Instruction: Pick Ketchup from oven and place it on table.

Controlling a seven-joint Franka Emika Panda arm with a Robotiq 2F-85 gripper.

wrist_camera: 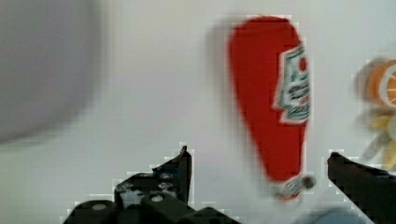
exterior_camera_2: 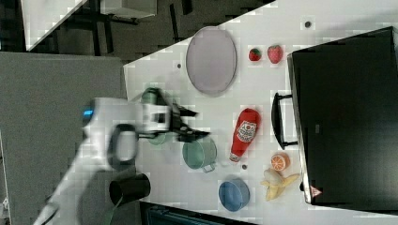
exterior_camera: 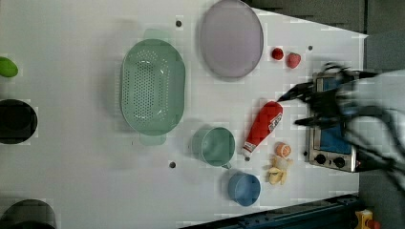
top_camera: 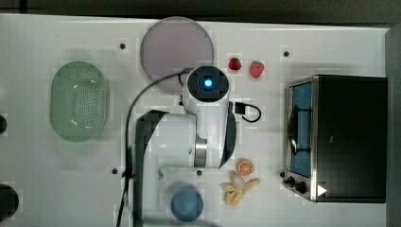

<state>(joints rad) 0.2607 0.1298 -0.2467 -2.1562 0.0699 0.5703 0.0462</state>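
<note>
The Ketchup point(exterior_camera_2: 244, 133) lies flat on the white bench point(exterior_camera_2: 220, 122), at the middle of the right view, cap toward the lower edge of the frame and its shield label facing up. It sits in front of the oven point(exterior_camera_2: 347, 117), clear of the oven's dark handle, so the placing looks done and the step in hand is the retreat.

The pincer point(wrist_camera: 259, 172) is open wide and holds nothing; in the wrist view its two dark fingers point(wrist_camera: 180, 170) stand either side of the bottle's capped end, apart from it. To finish well, I would lift straight away from the bottle with the jaws wide, so neither finger brushes the cap. A rounded plastic bottle lying on a smooth top is likely to roll if nudged.

The bottle is slim, glossy red plastic, broad at the base and tapering to a small white cap. Near its cap end, in the left view, stand a green cup point(exterior_camera: 217, 145) and a blue cup point(exterior_camera: 244, 188), both round and smooth. Toward the oven lie an orange slice point(exterior_camera: 283, 150) and a pale peeled banana point(exterior_camera: 278, 169). Farther off are a flat grey-lilac plate point(exterior_camera: 231, 38), two small red strawberries point(exterior_camera: 285, 56) and a perforated green colander point(exterior_camera: 153, 86). The oven is boxy and black, with a steel front frame and blue glass.
</note>
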